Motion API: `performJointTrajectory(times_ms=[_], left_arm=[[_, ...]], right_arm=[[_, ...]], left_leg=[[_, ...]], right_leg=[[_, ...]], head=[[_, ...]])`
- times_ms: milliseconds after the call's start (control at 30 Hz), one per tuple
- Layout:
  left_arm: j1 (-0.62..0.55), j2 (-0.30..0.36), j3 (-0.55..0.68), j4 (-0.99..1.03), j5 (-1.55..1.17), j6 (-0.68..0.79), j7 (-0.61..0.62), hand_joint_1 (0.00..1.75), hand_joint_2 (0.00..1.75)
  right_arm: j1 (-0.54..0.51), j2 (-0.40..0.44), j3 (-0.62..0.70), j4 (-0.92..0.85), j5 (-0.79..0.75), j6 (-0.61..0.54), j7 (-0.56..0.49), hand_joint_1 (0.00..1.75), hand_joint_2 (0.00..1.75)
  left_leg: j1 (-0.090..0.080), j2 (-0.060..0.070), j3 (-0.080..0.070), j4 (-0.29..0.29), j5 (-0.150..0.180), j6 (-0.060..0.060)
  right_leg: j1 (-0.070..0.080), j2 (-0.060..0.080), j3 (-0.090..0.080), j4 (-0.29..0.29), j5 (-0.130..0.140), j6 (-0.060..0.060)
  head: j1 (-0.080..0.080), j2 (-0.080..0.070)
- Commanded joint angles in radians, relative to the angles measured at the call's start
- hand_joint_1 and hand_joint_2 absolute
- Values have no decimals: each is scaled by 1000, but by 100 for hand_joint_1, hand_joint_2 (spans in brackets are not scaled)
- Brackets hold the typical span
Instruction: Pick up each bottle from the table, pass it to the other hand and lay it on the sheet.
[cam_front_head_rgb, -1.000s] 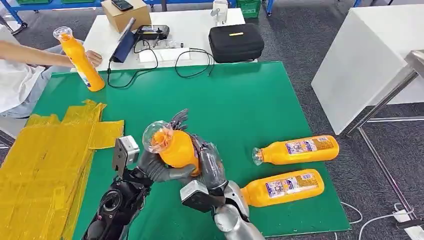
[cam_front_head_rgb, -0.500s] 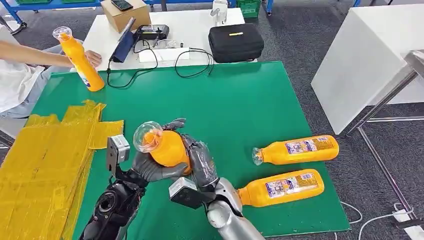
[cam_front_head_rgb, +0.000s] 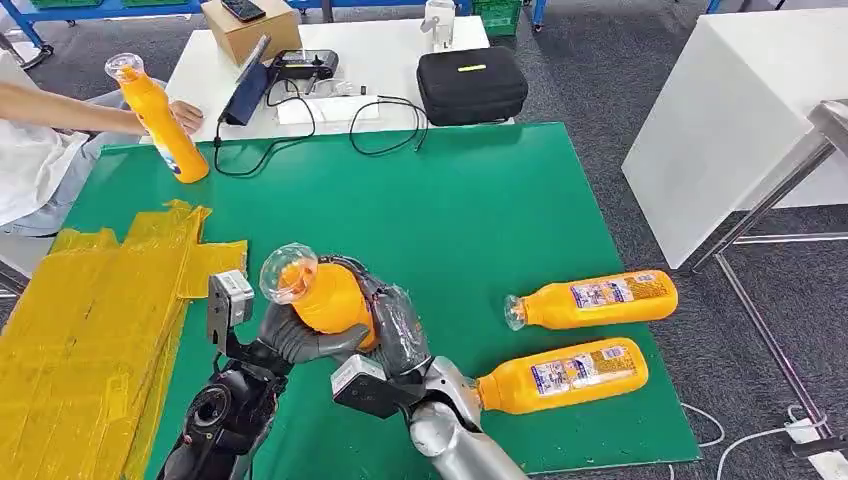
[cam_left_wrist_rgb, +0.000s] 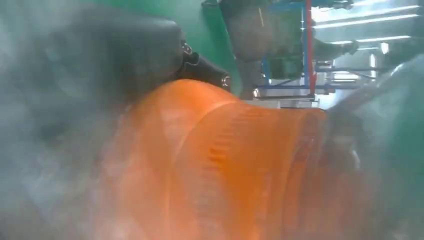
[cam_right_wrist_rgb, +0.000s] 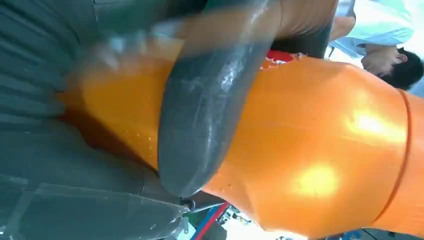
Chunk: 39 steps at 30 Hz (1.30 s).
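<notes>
Green surface (cam_front_head_rgb: 480, 200): both hands clasp bottle (cam_front_head_rgb: 325, 295), left hand (cam_front_head_rgb: 300, 338), right hand (cam_front_head_rgb: 395, 330); cap toward ten o'clock, sheet (cam_front_head_rgb: 90, 320) at nine.

Well beyond the fingers, a white worktop (cam_front_head_rgb: 400, 45) carries a black zipped case (cam_front_head_rgb: 471, 84), a cardboard box (cam_front_head_rgb: 252, 28) with a phone (cam_front_head_rgb: 244, 10) lying on top, and a small black device (cam_front_head_rgb: 305, 64) trailing looped black cables (cam_front_head_rgb: 385, 125). Far to the left of the fingers sits a person in a white shirt (cam_front_head_rgb: 25, 165). Off to the right stands a white cabinet (cam_front_head_rgb: 725, 120) on grey carpet (cam_front_head_rgb: 590, 70).
</notes>
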Motion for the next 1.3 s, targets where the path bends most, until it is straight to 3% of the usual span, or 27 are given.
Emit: performJointTrajectory(times_ms=[33,233,1100,1233,1300], left_arm=[[-48,-27,75,47,13,34,8,175,175],[-39,-25,109,42,29,47,9,175,175],[-50,-31,195,74,61,114,-3,175,175],[-65,-33,226,83,-49,263,-48,175,175],[-108,-38,246,76,-325,567,-109,175,175]], right_arm=[[20,-25,72,5,17,-60,-20,0,175],[69,-36,37,-161,45,-76,30,0,175],[75,-35,-6,-158,76,-161,27,0,175],[85,-39,-13,-194,66,-183,31,0,175],[94,-44,-18,-257,60,-185,38,0,175]], left_leg=[[1,-1,3,0,-1,0],[0,-1,1,0,-1,0],[1,0,4,0,-2,0],[0,0,2,-1,-1,0],[1,-1,1,0,-1,0]], right_leg=[[1,-2,4,-1,-1,1],[0,-2,2,0,-1,0],[1,-2,5,-1,-2,1],[0,-1,2,-1,-1,1],[1,-2,2,0,-1,1]], head=[[0,0],[0,0],[0,0],[0,0],[0,0]])
